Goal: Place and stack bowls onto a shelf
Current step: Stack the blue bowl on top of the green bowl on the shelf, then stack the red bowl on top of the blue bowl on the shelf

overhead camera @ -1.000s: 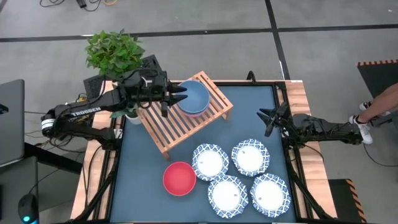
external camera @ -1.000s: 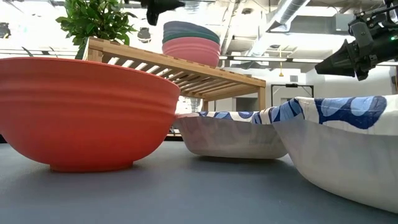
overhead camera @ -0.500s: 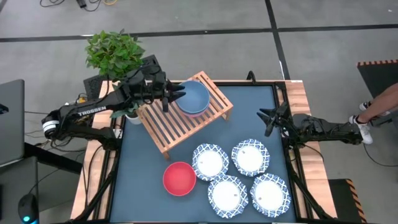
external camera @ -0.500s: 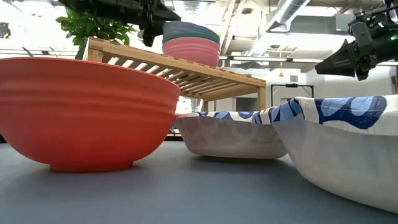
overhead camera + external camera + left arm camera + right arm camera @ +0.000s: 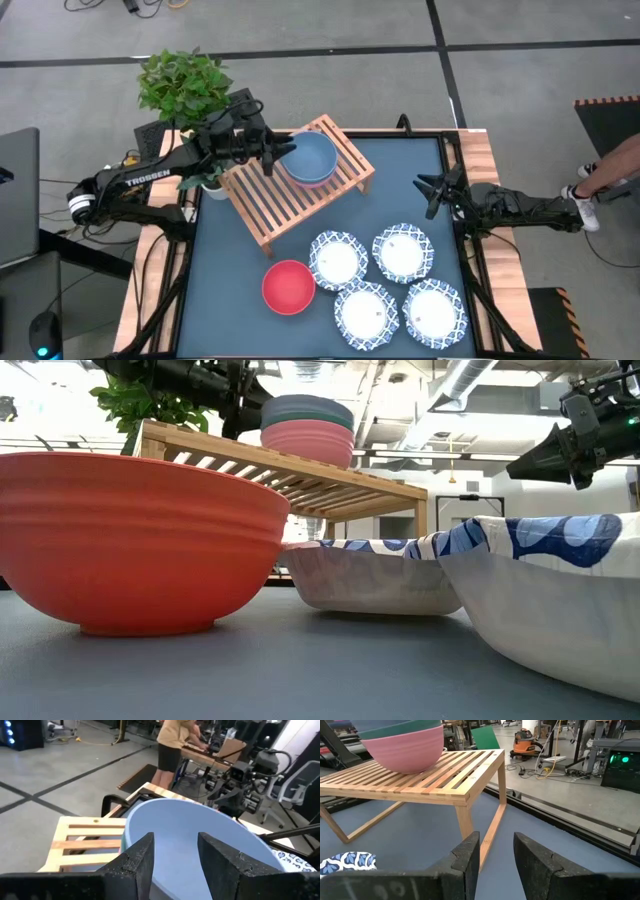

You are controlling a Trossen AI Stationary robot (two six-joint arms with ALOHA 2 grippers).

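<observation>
Three bowls sit stacked (image 5: pixel 311 158) on the far end of the wooden shelf (image 5: pixel 290 200): grey-blue on top, dark green under it, pink (image 5: pixel 307 442) at the bottom, its base on the slats. My left gripper (image 5: pixel 282 155) stands open just left of the stack, level with the top bowl's rim (image 5: pixel 165 805), with nothing between its fingers. A red bowl (image 5: pixel 288 286) and several white dishes with blue rims (image 5: pixel 402 252) rest on the blue tabletop. My right gripper (image 5: pixel 432 192) waits open at the table's right edge.
A potted plant (image 5: pixel 185 85) stands at the far left corner, behind my left arm. The shelf's near half (image 5: pixel 262 215) is bare slats. A person's leg (image 5: pixel 610 170) shows beyond the right edge.
My left gripper has come down beside the bowl stack and shifted a little toward the table's far edge, staying open. The bowls and the shelf have kept still.
</observation>
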